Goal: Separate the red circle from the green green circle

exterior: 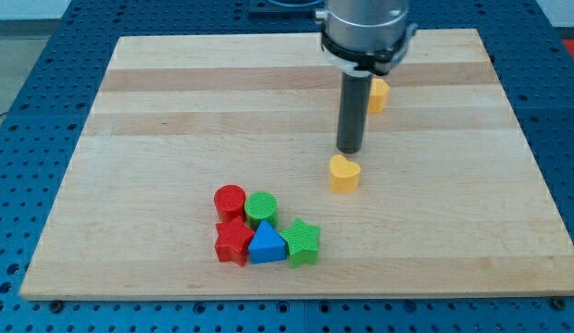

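Note:
The red circle (pixel 230 201) and the green circle (pixel 261 207) stand side by side and touch, in a cluster at the lower middle of the board. The red one is on the view's left of the green one. My tip (pixel 349 150) is the lower end of a dark rod above and to the right of the cluster, well apart from both circles. It stands just above a yellow heart block (pixel 343 173).
A red star (pixel 233 241), a blue triangle (pixel 267 245) and a green star (pixel 303 242) lie in a row right below the two circles. Another yellow block (pixel 379 94) sits partly behind the rod. The wooden board (pixel 176 111) lies on a blue perforated table.

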`<state>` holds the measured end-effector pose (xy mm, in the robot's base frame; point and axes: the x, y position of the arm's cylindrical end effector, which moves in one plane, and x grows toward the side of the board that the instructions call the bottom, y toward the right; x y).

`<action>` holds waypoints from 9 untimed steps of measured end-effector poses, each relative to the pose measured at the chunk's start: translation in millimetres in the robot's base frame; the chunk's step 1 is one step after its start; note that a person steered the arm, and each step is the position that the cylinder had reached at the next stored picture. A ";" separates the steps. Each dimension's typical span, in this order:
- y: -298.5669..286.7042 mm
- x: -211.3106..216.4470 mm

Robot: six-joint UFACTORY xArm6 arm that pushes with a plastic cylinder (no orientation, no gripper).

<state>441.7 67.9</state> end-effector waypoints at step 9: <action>-166.8 59.5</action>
<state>501.1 -98.8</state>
